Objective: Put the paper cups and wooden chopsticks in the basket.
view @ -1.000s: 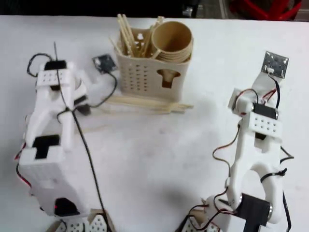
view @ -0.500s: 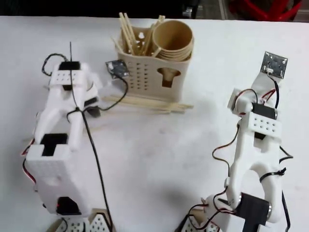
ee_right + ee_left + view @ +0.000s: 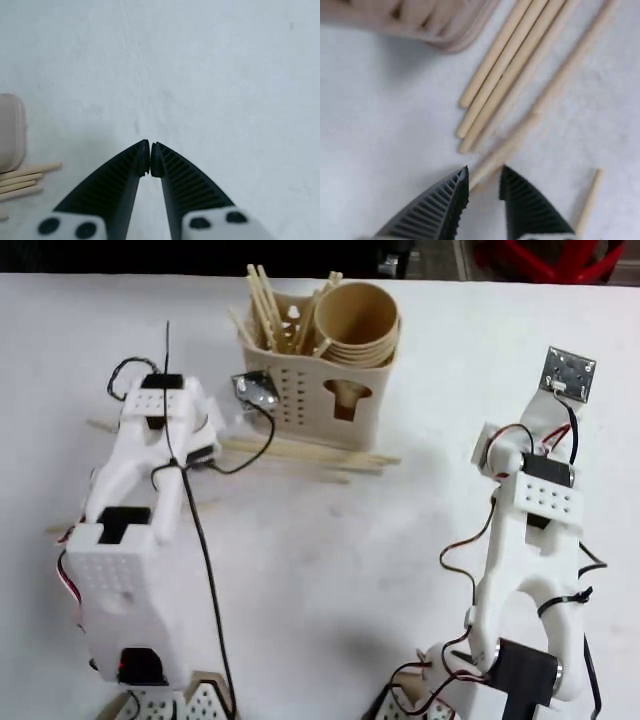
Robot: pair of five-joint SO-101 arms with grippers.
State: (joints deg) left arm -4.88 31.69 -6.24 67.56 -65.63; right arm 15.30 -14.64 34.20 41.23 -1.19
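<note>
Left end effector [image 3: 484, 176] sits low over the counter [image 3: 330, 570], jaws narrowly apart astride the end of one loose wooden chopstick [image 3: 555, 85] on the near side of the basket [image 3: 300, 405]. Paper cups [image 3: 357, 320] are already inside. Step in hand: chopstick pickup. Next move calls for closing, lifting and clearing the rim. Right end effector [image 3: 150, 159] is closed and empty, over bare counter at right.

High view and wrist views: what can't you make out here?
Count of loose chopsticks: the left arm covers their ends in the high view; the left wrist view's edge cuts them.
Whether the left gripper touches the stick between its jaws: blurred, left wrist view.
Number of stacked paper cups: rims too close, high view.
</note>
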